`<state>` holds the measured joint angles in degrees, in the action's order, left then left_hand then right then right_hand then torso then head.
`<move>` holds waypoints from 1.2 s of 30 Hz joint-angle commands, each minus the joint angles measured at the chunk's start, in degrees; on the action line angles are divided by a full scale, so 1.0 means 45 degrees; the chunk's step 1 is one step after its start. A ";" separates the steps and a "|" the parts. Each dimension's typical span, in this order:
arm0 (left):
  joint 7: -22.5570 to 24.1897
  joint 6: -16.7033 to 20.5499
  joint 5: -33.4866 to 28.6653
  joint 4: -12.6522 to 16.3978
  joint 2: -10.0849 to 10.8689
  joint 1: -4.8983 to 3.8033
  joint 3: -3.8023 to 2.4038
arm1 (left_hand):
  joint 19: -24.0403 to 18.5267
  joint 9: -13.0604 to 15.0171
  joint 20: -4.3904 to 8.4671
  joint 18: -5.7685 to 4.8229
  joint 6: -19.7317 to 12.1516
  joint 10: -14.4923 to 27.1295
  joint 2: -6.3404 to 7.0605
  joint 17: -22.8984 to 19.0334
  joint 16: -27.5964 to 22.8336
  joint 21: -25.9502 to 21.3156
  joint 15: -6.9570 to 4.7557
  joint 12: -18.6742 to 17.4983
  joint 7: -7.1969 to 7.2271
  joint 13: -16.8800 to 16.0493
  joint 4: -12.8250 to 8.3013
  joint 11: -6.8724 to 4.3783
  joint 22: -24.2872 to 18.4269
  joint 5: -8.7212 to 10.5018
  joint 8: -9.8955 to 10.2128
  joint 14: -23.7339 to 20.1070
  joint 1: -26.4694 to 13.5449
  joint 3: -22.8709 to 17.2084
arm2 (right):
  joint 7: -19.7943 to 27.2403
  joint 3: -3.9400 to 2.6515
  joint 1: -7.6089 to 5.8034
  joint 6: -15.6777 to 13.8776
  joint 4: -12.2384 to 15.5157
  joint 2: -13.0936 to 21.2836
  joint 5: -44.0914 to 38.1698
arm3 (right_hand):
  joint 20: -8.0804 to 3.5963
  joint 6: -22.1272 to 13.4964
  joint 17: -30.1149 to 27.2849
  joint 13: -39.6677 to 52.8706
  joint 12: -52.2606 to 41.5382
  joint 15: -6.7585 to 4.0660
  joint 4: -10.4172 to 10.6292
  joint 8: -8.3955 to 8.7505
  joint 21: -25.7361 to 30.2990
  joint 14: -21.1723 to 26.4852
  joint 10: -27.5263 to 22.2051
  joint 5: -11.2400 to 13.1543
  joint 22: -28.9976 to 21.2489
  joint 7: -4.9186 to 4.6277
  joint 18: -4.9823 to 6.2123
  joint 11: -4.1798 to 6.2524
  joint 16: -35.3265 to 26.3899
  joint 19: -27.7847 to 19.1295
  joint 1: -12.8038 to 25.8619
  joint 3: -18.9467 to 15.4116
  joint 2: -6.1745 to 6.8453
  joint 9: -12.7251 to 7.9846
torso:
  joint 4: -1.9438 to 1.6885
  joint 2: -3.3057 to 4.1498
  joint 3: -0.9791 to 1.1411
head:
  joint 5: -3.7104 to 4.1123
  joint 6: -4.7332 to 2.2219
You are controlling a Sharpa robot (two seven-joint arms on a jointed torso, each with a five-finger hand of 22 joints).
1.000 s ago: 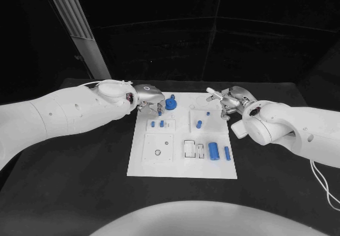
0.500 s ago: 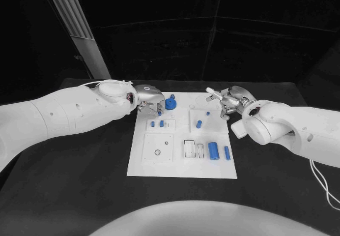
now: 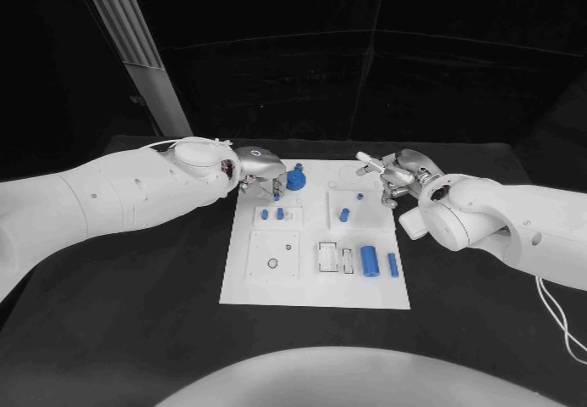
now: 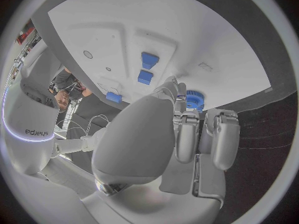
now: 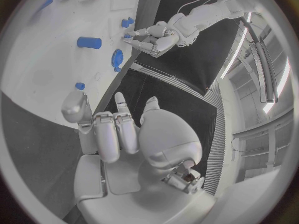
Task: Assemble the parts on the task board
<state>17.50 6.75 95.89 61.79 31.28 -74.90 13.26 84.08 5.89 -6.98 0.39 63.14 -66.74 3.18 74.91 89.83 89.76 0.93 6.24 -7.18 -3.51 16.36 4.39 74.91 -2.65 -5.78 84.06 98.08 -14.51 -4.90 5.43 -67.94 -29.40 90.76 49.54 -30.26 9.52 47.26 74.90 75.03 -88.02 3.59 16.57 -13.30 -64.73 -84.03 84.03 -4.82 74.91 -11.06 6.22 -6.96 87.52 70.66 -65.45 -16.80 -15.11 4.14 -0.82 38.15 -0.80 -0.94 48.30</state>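
Both hands flank the task board (image 3: 312,288): left hand (image 3: 259,170) at the small blue peg beside the blue gear (image 3: 295,179), right hand (image 3: 398,174) spread, empty.

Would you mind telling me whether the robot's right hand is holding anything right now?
No, it is open: the right hand hovers at the task board's far right corner with its fingers apart and nothing between them.

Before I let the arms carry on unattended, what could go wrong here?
The left hand has its fingers right at the small blue peg beside the round blue gear; a push could shove it off. The right hand hovers beside the far right corner and could clip the board.
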 commanded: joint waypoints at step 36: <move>0.0078 -0.0657 -0.0001 -0.0112 -0.0100 0.0107 0.0030 | 0.1316 -0.0242 -0.0171 -0.0087 -0.0702 0.0538 0.0914 0.3354 0.0039 0.0053 0.0301 -0.0491 -0.0338 0.0002 0.0044 0.0327 0.3353 -0.0042 0.0390 0.1320 -0.0393 0.0136 | 0.0044 -0.0006 -0.0019 0.0084 0.0015 0.0003 0.0007 | -0.0042 -0.0040 0.2480 0.2747 -0.0052 -0.0114 0.0004 -0.0096 0.0007 -0.0639 0.0753 -0.0090 0.1416 0.0051 0.0019 0.0095 0.0052 0.0099 -0.0222 -0.0099 -0.0050 -0.0004 | 0.0001 0.0006 0.0003 | 0.0029 0.0001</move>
<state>17.42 5.15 95.77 61.35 30.86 -74.42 13.37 84.09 4.85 -7.37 0.39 60.42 -64.88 6.90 74.91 89.83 89.76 1.77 4.24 -8.81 -3.51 16.59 5.83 74.91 -2.67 -4.28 84.05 96.36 -14.24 -4.95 5.43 -67.94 -29.34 90.72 49.54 -30.26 9.30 47.26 74.90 75.04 -88.02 3.59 16.58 -13.54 -64.73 -84.03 84.03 -5.01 74.90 -11.05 6.21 -6.96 87.52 70.88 -65.90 -16.80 -15.55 4.14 -0.81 38.16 -0.81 -0.81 48.29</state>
